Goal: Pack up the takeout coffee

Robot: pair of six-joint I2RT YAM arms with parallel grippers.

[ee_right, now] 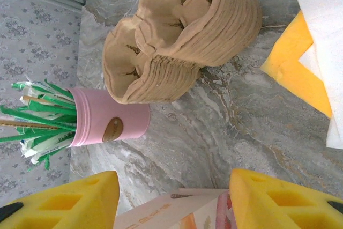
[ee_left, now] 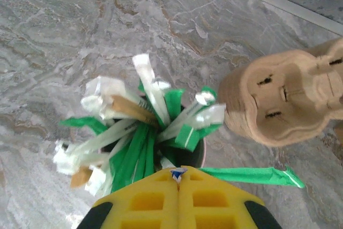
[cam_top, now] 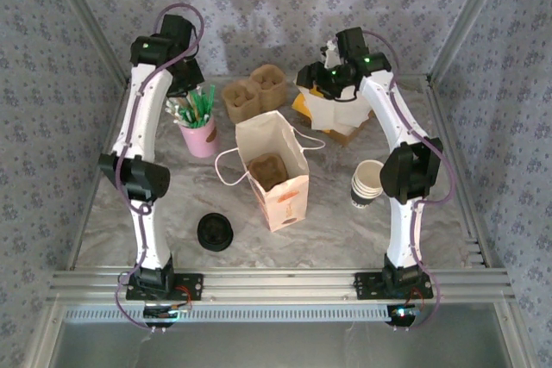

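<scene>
Left end effector [ee_left: 178,173] closed above straws [ee_left: 140,146]; right end effector [ee_right: 174,179] half-open, empty.

Bright, even light; soft shadows.

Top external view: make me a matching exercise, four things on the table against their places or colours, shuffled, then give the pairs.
Things:
1 paper bag
2 lid stack
3 paper cup stack
4 straw holder

Descriptions:
A pink, back left
B black, front left
C pale rims, right side
D middle, standing open

Pairs: 1-D, 2-B, 3-C, 4-A.
</scene>
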